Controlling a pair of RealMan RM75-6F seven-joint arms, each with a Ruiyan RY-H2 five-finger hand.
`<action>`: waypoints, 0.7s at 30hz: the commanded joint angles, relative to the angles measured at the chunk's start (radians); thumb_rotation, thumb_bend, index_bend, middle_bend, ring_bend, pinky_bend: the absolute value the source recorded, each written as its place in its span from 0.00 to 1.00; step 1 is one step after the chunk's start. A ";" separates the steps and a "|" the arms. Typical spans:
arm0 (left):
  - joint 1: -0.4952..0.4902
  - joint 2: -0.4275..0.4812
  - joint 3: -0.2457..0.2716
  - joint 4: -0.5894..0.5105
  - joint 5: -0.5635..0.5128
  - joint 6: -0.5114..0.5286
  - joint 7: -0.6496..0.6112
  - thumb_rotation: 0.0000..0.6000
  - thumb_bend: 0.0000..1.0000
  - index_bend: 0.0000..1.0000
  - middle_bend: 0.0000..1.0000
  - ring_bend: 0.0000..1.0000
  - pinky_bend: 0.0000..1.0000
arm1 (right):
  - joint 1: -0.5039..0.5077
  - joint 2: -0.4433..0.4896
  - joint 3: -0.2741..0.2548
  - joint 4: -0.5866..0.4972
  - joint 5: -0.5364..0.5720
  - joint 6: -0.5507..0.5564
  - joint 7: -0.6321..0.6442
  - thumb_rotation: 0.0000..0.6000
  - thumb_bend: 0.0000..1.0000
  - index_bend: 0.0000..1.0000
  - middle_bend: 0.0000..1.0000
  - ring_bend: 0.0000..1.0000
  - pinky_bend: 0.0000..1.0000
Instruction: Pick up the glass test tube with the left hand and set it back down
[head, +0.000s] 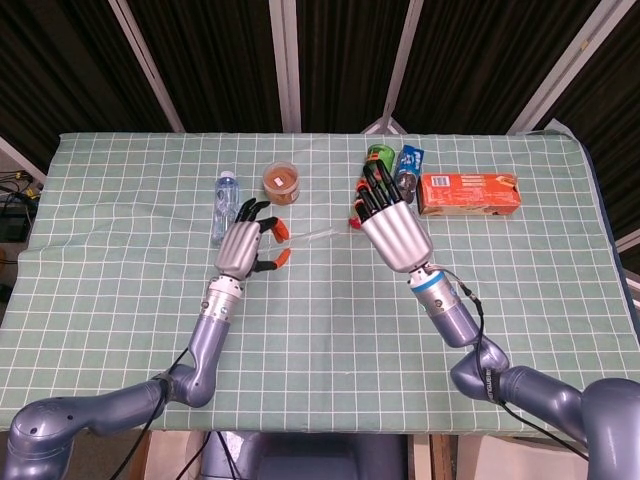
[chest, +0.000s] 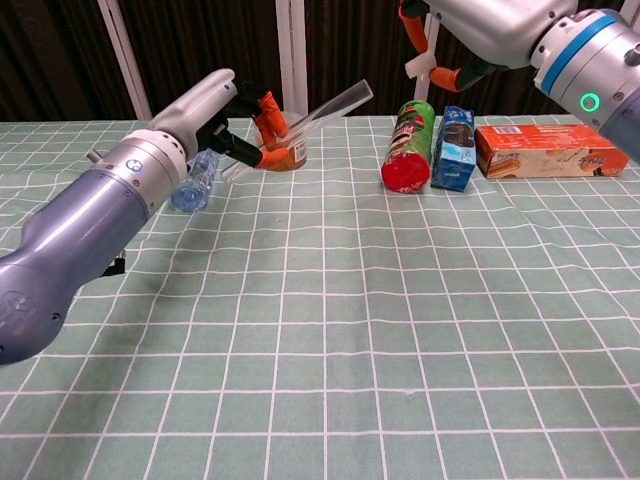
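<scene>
My left hand (head: 247, 246) (chest: 225, 120) pinches a clear glass test tube (chest: 322, 108) (head: 312, 235) between orange-tipped thumb and finger. The tube is off the table, tilted, its open end pointing up and to the right. My right hand (head: 390, 222) (chest: 470, 30) hovers high over the middle of the table with a small white stopper between thumb and finger. It is close to the tube's free end in the head view and does not touch it.
A lying water bottle (head: 222, 203) (chest: 193, 184) and a jar of brown contents (head: 282, 182) (chest: 287, 152) are behind my left hand. A green can (chest: 408, 146), a blue packet (chest: 456, 148) and an orange box (chest: 555, 150) (head: 470, 192) line the far right. A green checked cloth (head: 330, 330) covers the table.
</scene>
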 joint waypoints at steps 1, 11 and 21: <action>-0.007 -0.020 -0.009 0.014 -0.016 0.001 0.008 1.00 0.58 0.60 0.56 0.13 0.00 | 0.001 -0.003 -0.002 0.004 0.001 0.002 0.000 1.00 0.46 0.63 0.29 0.12 0.08; -0.027 -0.067 -0.039 0.031 -0.046 0.016 0.032 1.00 0.58 0.60 0.56 0.13 0.00 | 0.001 -0.007 -0.007 0.006 0.005 0.014 0.009 1.00 0.46 0.63 0.29 0.12 0.08; -0.034 -0.087 -0.052 0.010 -0.066 0.025 0.058 1.00 0.58 0.60 0.56 0.13 0.00 | -0.007 -0.017 -0.019 -0.001 0.011 0.022 0.013 1.00 0.46 0.63 0.29 0.12 0.08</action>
